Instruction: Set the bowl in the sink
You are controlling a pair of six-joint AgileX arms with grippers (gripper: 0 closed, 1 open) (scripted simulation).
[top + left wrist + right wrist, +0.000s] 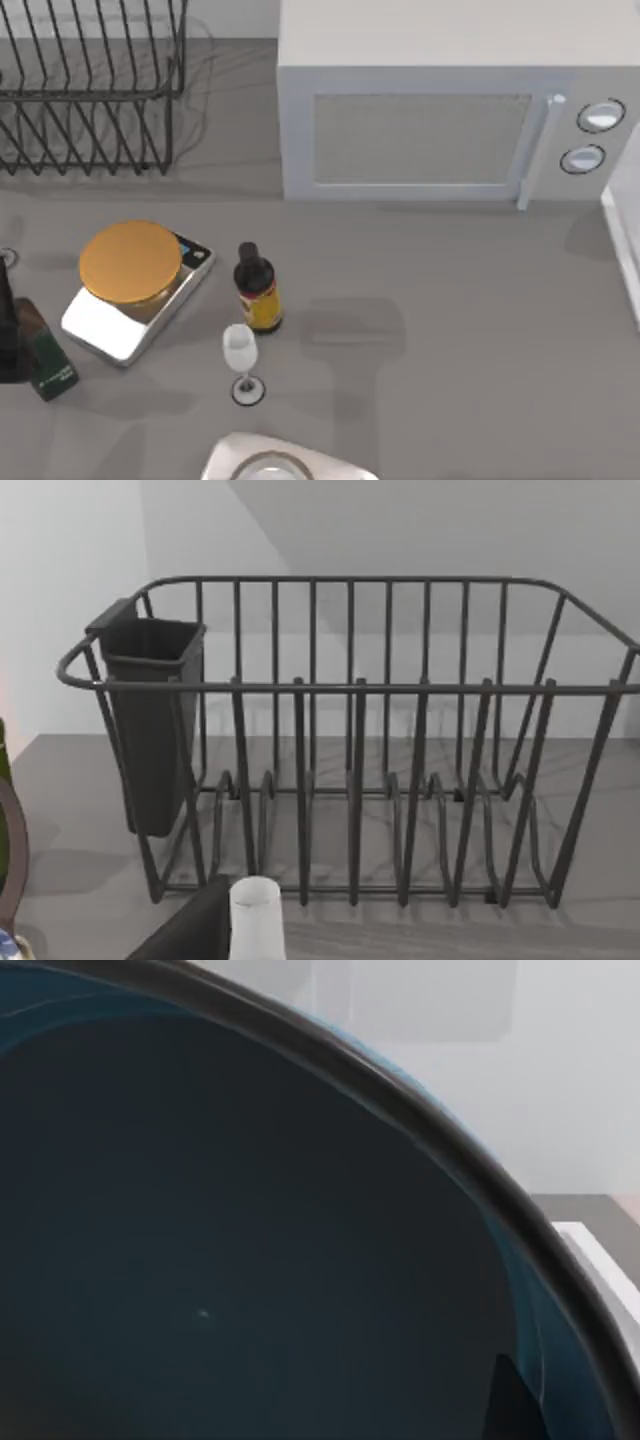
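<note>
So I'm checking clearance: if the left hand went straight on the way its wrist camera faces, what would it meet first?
Probably the dark wire dish rack, which stands squarely ahead on the grey counter. A small white shape shows nearer but lower, so its exact depth is uncertain.

Dish rack (pixel 90 85) sits far left, a dark cup holder (pixel 150 720) hanging on its end. Microwave (pixel 440 120) far right. Near left, an orange-topped scale (pixel 135 290), then a dark bottle (pixel 257 288) just right of it, wine glass (pixel 240 362) nearer.
</note>
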